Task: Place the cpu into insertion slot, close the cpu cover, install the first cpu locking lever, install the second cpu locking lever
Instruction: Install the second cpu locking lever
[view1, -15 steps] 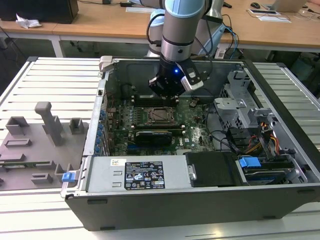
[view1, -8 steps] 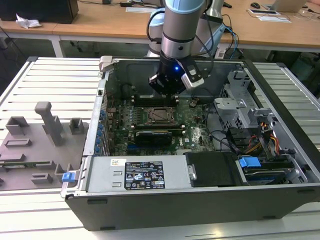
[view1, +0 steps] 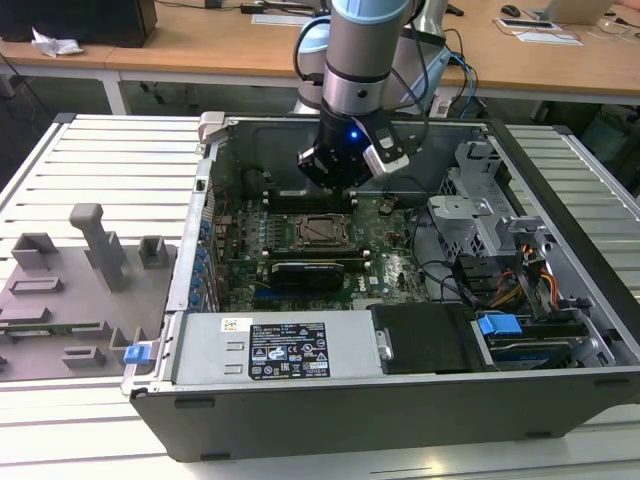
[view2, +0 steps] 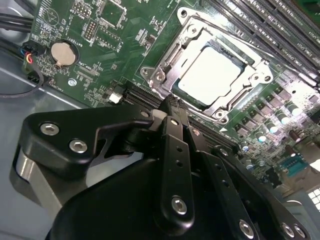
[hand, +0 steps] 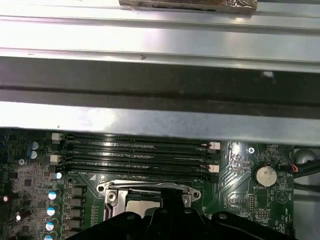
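Fingers (view2: 172, 130) closed together, holding nothing; gripper (view2: 170, 102) poised just above socket edge. Cpu (view2: 209, 70) seated in insertion slot (view2: 165, 65), cpu cover (view2: 250, 65) down around it, frame centre-right in second wrist view. Green motherboard (view1: 385, 255) inside open computer case (view1: 400, 385), frame centre in exterior view, on slatted metal table (view1: 110, 160). Wooden desks (view1: 200, 45) along top edge.

The cpu (view2: 212, 75) sits in the insertion slot (view2: 165, 65), pincer (view2: 170, 112) beside it.
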